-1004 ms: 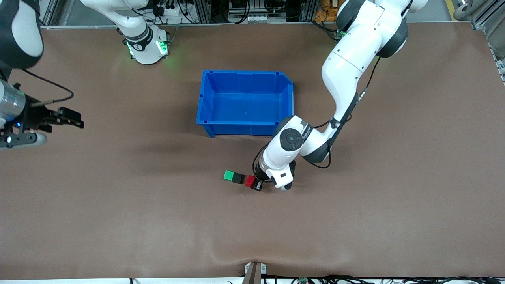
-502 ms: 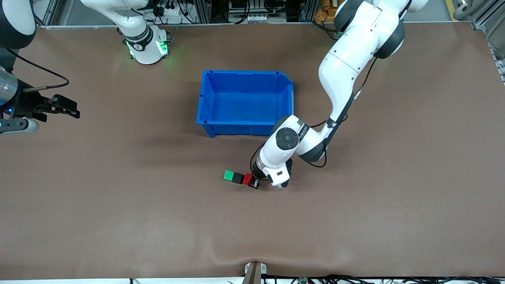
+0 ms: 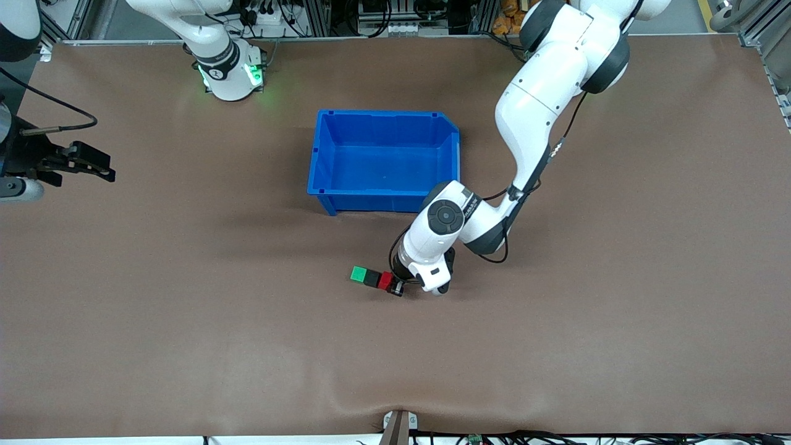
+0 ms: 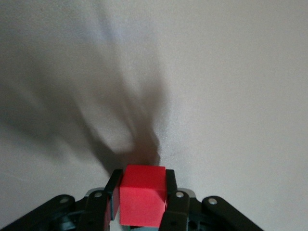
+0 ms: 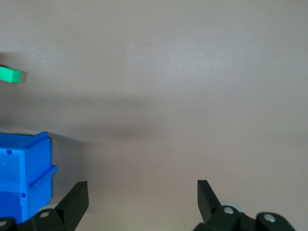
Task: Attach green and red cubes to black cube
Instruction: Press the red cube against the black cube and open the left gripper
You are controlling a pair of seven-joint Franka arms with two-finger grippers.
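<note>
The green cube (image 3: 358,274), the black cube (image 3: 371,279) and the red cube (image 3: 385,281) lie in one row on the brown table, nearer the front camera than the blue bin. The green touches the black, and the red sits against the black's other face. My left gripper (image 3: 392,285) is low at the table and shut on the red cube (image 4: 142,195), one finger on each side. The black cube is hidden by the red one in the left wrist view. My right gripper (image 3: 102,165) is open and empty, over the table at the right arm's end; it also shows in the right wrist view (image 5: 142,197).
The blue bin (image 3: 383,196) stands open and empty in the middle of the table; its corner (image 5: 24,173) and the green cube (image 5: 10,74) show in the right wrist view. The left arm's wrist hangs by the bin's near right corner in the front view.
My left gripper has slid the red cube a little toward the black cube. My right gripper has drawn back toward the right arm's end of the table.
</note>
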